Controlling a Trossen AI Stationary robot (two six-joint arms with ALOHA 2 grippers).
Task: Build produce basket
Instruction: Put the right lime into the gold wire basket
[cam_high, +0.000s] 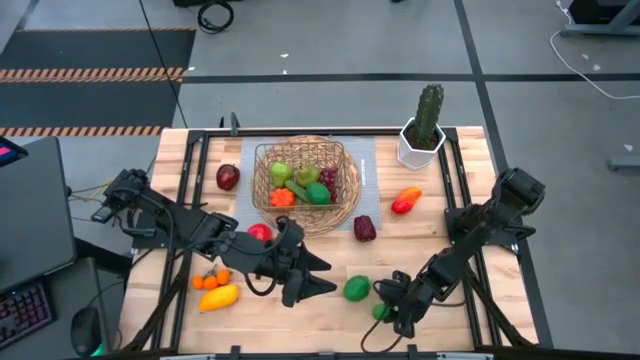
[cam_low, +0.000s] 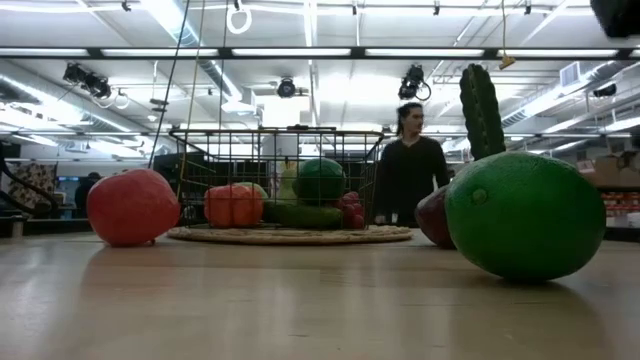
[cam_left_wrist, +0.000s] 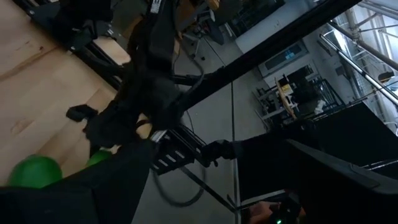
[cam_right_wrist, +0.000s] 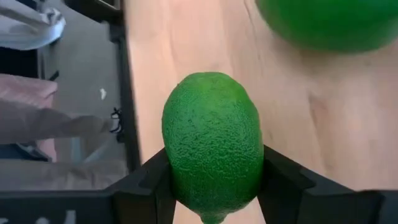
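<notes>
Right gripper (cam_high: 384, 310) covering most of held lime (cam_high: 380, 311) from above. Second lime (cam_right_wrist: 323, 22) running off right wrist frame edge. Cactus (cam_low: 482, 110) pot sitting hidden behind lime in low view. Basket (cam_high: 300, 185) contents overlapping; lower pieces not identifiable. Left gripper (cam_high: 325, 275) fingers showing spread, tips dark against table.
</notes>
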